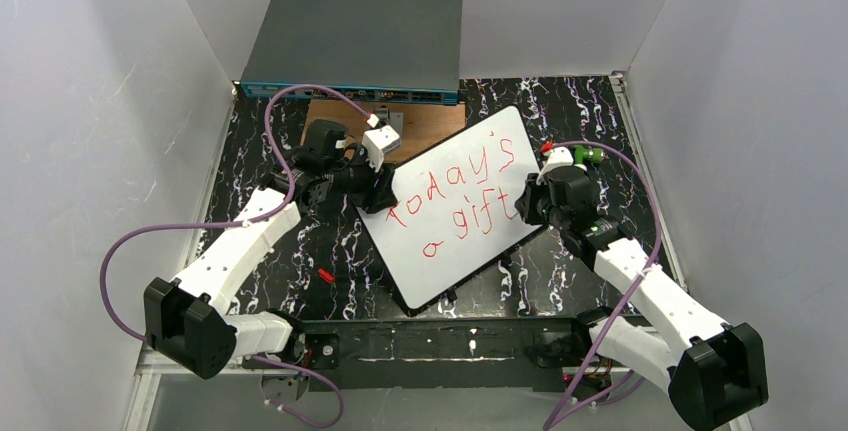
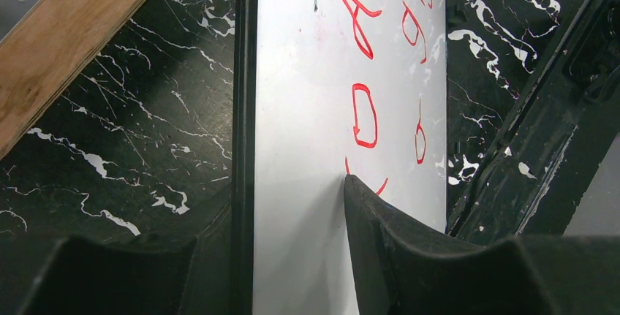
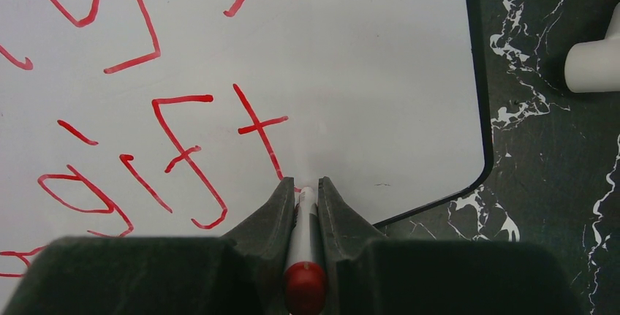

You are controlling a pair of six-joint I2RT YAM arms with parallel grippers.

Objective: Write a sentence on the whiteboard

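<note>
Two arms reached in over the black marbled table (image 1: 340, 241). On the left, a small red piece (image 1: 326, 275) lay on the tabletop near the left arm. The left gripper (image 1: 375, 186) (image 2: 281, 205) was clamped on the whiteboard (image 1: 440, 261) (image 2: 307, 110) (image 3: 365, 74) at its upper-left edge, with one finger (image 2: 380, 242) pressed on the white face. Behind it sat a wooden plate (image 1: 430, 121) (image 2: 66, 44) and a grey switch box (image 1: 355, 41). The whiteboard lay mid-table, turned diagonally, with "today's a gift" written on it in red. At its right edge, the right gripper (image 1: 530, 206) (image 3: 305, 183) was clenched on a marker (image 3: 303, 227), whose tip met the board just below the "t" of "gift". A white fitting (image 3: 596, 63) lay on the table further right.
</note>
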